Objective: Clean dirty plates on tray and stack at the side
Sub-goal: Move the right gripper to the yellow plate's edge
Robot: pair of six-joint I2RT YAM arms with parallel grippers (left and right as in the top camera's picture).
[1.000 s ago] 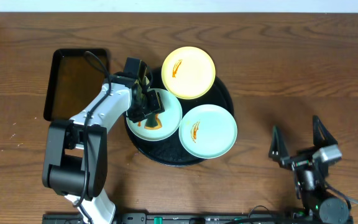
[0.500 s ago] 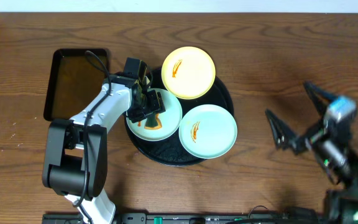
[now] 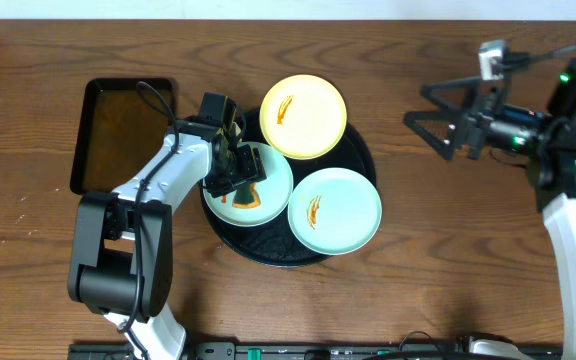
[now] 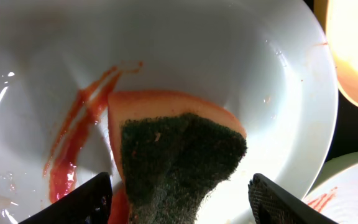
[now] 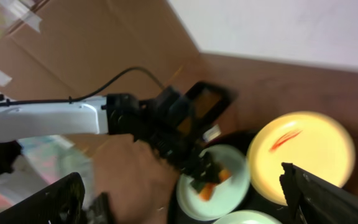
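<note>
Left gripper (image 4: 180, 186): a dark green and orange scouring sponge (image 4: 179, 149) lies between the part-open fingers, not pinched, on a smeared mint-blue round plate (image 4: 197, 56) on the large round black tray (image 3: 363, 150). Right gripper (image 3: 418, 105): spread wide, nothing held.

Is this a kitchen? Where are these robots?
Probably a robot lab, not a kitchen: robot arms at a wooden table with smeared plates on a tray, and taped cardboard behind.

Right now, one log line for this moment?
left tool: around sponge on smeared mint plate, grip unclear | right tool: open, empty | stacking: not started
</note>
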